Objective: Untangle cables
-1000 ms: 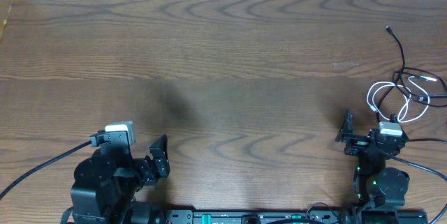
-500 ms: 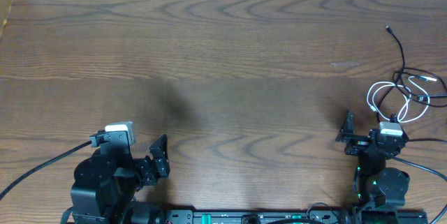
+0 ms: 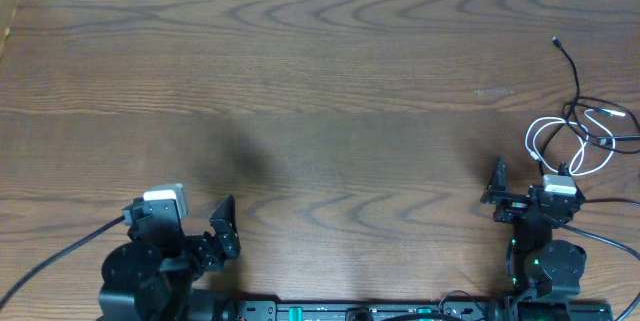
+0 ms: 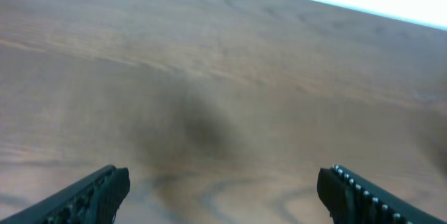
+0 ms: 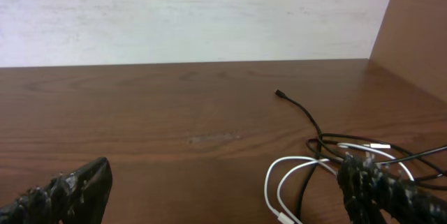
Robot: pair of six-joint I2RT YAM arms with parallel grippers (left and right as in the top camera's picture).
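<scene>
1. The left hand (image 4: 223, 202) is raised high over the near left of the counter (image 3: 320, 81), released, its fingers wide apart with only bare wood between them.
2. The right hand (image 5: 223, 195) sits near the counter's near right, also released and holding nothing.
3. Just beyond it, by the right edge, the white cable (image 3: 529, 141) lies looped, crossing the black cable (image 3: 577, 81), whose plug end trails toward the far side.
</scene>
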